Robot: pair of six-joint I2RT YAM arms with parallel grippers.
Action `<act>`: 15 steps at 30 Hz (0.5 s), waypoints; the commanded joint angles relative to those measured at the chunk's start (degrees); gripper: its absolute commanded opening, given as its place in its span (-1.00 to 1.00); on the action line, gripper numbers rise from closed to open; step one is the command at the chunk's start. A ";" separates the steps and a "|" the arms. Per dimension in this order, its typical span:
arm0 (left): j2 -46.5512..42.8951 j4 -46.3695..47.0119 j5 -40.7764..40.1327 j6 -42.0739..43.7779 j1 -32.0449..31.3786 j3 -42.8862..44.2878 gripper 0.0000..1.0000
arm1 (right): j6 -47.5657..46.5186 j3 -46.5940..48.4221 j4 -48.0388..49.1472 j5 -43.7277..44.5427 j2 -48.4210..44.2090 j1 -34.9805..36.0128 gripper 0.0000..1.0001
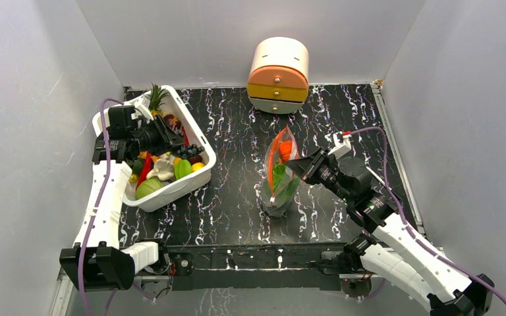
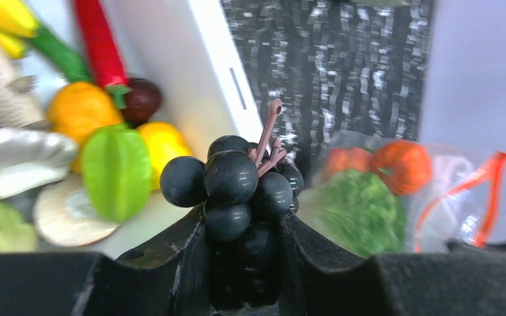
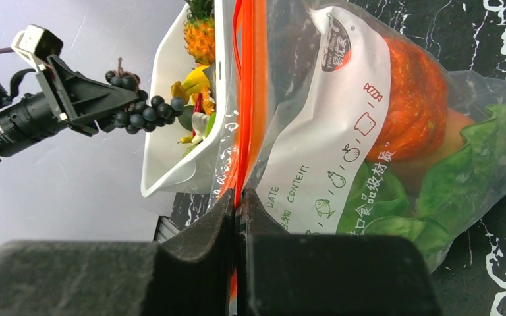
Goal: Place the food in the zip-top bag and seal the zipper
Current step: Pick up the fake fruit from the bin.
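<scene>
Standing on the desk [image 1: 237, 191] well apart from the tub [image 1: 183, 189], the bag [image 1: 278, 187] of cabbage [image 3: 461, 171] is held upright by the right end effector [image 3: 237, 201] clenched on its zipper [image 3: 247, 99], so the mouth may gape too little, and the grapes [image 2: 234, 178] grasped by the left end effector [image 2: 244, 227] over the tub could snag and drop.
</scene>
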 commanded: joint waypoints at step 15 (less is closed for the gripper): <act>-1.27 27.11 23.20 -14.68 -20.80 -2.62 -0.55 | -2.22 3.53 2.59 -3.15 2.04 -0.24 -1.00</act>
